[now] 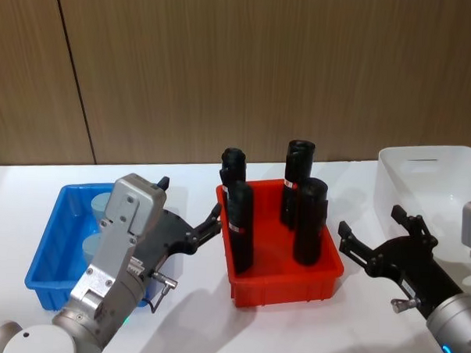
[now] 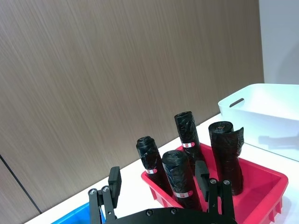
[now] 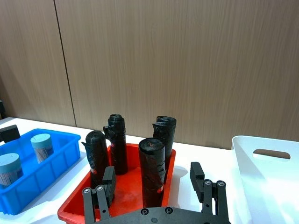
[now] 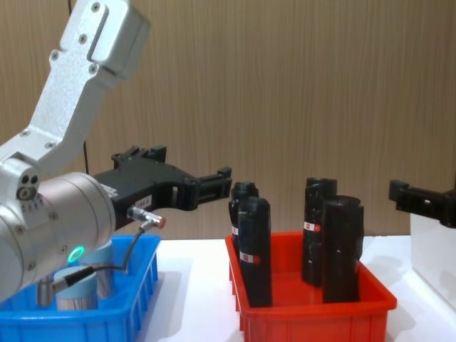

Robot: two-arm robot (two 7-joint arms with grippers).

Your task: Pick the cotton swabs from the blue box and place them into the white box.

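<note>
Cotton swabs (image 3: 41,145) are sitting in the blue box (image 1: 51,243) at the left end of the surface (image 1: 190,315): two tubs are standing upright, lids up, one behind the other. None is showing in the white box (image 1: 447,166), which is standing at the far right, well apart from them. The red bin (image 1: 286,280) with its tall black cylinders (image 1: 310,220) is standing between the two boxes.

You are holding the left tool (image 1: 189,202) raised above the blue box's right side. Its fingers are spread, gripping nothing and pointing out towards the red bin rather than down at the tubs. The right tool (image 1: 370,219) is hovering between the red bin and the white box, its fingers likewise spread and empty.

By my reading you are only at the approach for the first pickup; nothing is being carried yet.

The next move is asking you to bring the left tool back over one tub and tip it downward. Then you are lowering it with the fingers straddling the lid before pressing them together. Watch the neighbouring tub and the box wall while descending. The carry afterwards is calling for height, since the black cylinders are standing tall across the straight path to the white box.
</note>
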